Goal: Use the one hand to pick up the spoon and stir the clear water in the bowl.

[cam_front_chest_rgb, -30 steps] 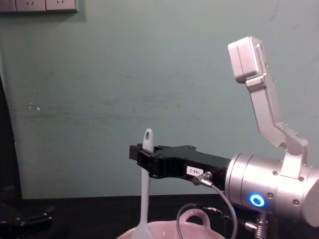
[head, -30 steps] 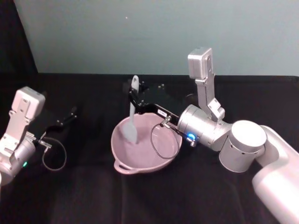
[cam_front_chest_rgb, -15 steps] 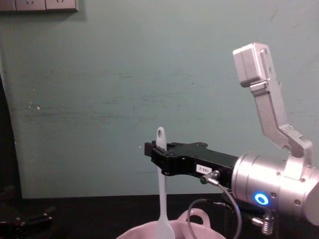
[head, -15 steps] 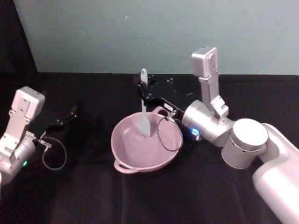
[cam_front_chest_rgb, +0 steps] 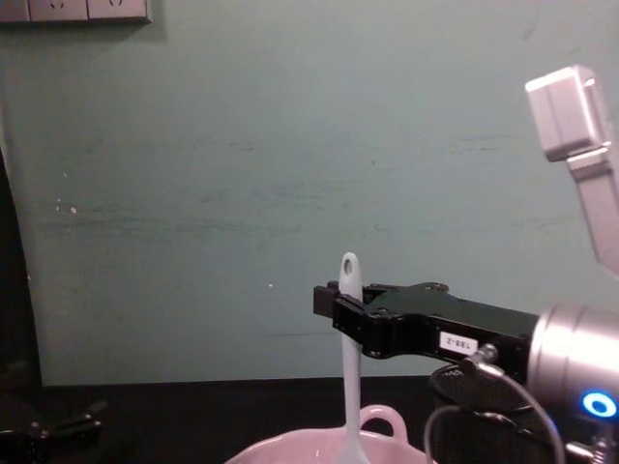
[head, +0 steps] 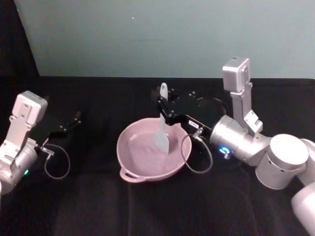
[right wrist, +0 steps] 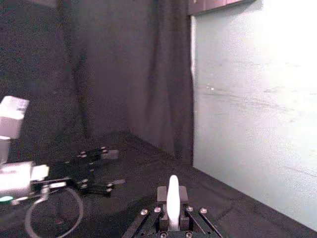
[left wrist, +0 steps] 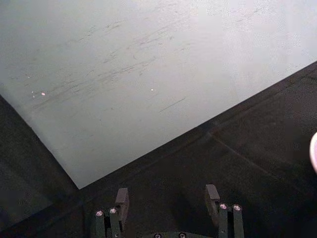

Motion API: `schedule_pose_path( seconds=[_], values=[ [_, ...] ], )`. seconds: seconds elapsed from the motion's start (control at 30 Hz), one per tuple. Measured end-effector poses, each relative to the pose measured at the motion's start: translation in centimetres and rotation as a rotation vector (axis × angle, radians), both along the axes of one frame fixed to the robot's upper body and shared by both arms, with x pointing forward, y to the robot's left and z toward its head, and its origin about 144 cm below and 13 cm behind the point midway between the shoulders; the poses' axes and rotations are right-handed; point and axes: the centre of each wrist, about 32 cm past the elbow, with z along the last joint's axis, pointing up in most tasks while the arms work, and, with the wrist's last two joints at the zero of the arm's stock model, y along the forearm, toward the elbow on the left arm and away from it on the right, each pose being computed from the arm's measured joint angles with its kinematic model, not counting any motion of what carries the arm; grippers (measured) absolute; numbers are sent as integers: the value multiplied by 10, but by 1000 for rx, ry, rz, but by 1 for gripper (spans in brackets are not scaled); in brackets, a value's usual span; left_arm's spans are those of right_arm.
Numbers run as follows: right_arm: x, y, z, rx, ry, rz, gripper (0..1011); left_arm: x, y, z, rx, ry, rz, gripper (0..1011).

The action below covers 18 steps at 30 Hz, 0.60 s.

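My right gripper [head: 163, 107] [cam_front_chest_rgb: 334, 304] is shut on the upper handle of the white spoon [head: 162, 129] [cam_front_chest_rgb: 348, 358], which stands upright. Its flat blade dips into the right half of the pale pink bowl [head: 129, 160] in the middle of the black table. In the right wrist view the spoon's handle end [right wrist: 172, 199] sticks up between the closed fingers of that gripper [right wrist: 172, 218]. The bowl's rim and loop handle [cam_front_chest_rgb: 382, 418] peek up at the chest view's lower edge. My left gripper [left wrist: 167, 201] [head: 74, 120] rests open at the far left, apart from the bowl.
A black cloth [head: 98, 206] covers the table, with a pale green wall [head: 147, 34] behind. A cable loop [head: 197, 155] hangs from my right wrist beside the bowl's right rim. Another cable loop [head: 55, 162] lies by the left arm.
My right gripper has carried the spoon rightward, moving its blade from the left side of the bowl to the right side. The left arm has stayed still.
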Motion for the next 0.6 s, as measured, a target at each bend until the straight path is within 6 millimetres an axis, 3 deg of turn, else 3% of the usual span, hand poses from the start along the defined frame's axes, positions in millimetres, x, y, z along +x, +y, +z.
schedule_pose_path(
  seconds=[0.23, 0.6],
  values=[
    [-12, -5, 0, -2, 39, 49, 116, 0, 0, 0, 0, 0, 0, 1011],
    [-22, 12, -1, 17, 66, 125, 116, 0, 0, 0, 0, 0, 0, 1011]
  ],
)
